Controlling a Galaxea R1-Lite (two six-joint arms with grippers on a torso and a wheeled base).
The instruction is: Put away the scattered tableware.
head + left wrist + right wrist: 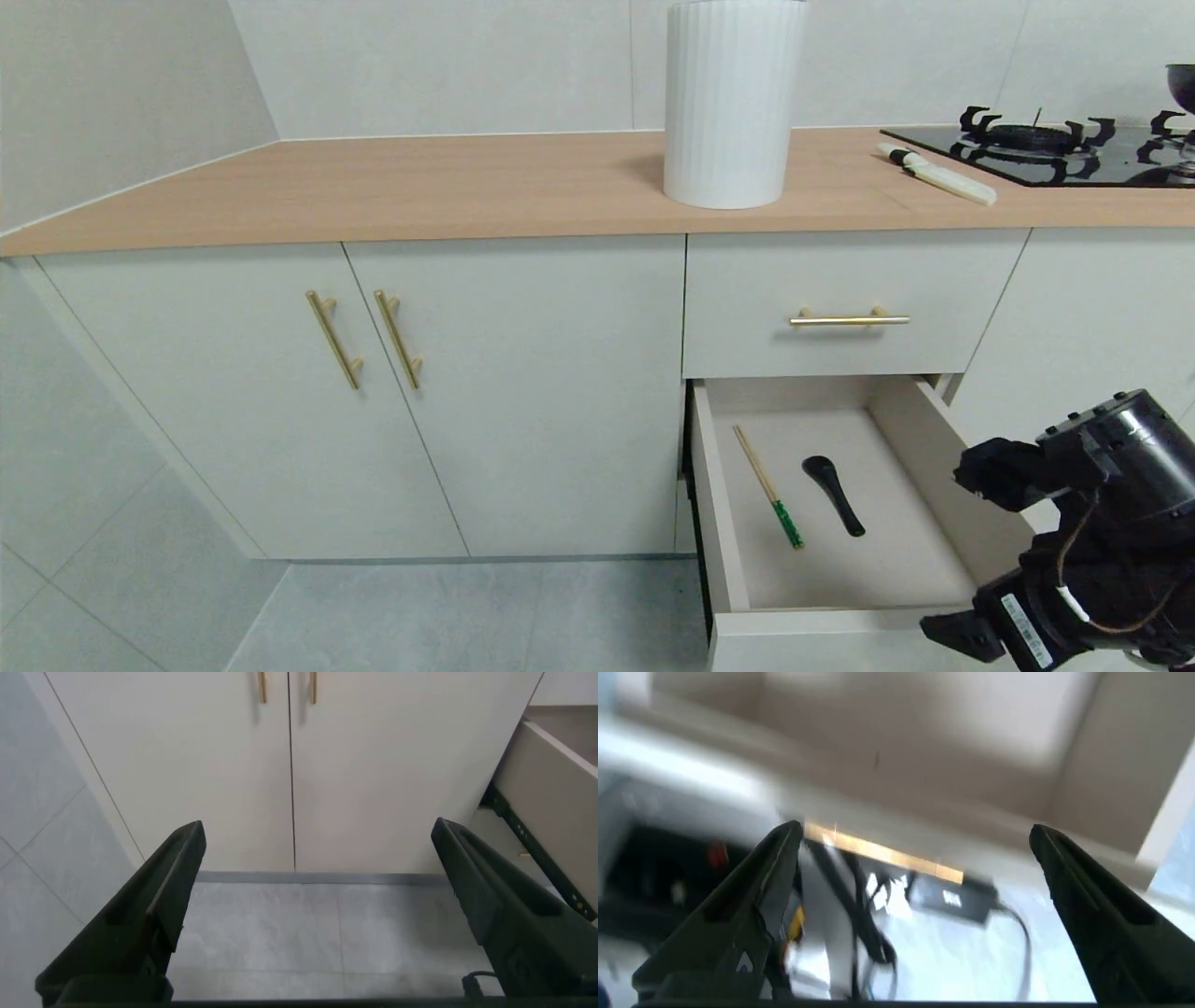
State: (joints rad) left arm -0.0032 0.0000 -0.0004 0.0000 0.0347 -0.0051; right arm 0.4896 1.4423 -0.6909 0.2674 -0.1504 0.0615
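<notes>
The lower drawer (717, 523) stands pulled out. Inside it lie a pair of wooden chopsticks with green ends (767, 487) and, beside them, a black spoon (834, 495). A white-handled knife (938, 174) rests on the wooden counter next to the stove. My right gripper (976, 551) hangs open at the drawer's right front corner, holding nothing; in its wrist view the right gripper (915, 924) has its fingers wide apart over a blurred drawer edge. My left gripper (318, 924) is open and empty, low over the floor in front of the cabinet doors (294, 765).
A tall white ribbed container (733, 103) stands on the counter above the drawers. A black gas stove (1055, 145) is at the far right. The upper drawer (850, 303) is closed. The open drawer's side (551, 775) juts out near my left gripper.
</notes>
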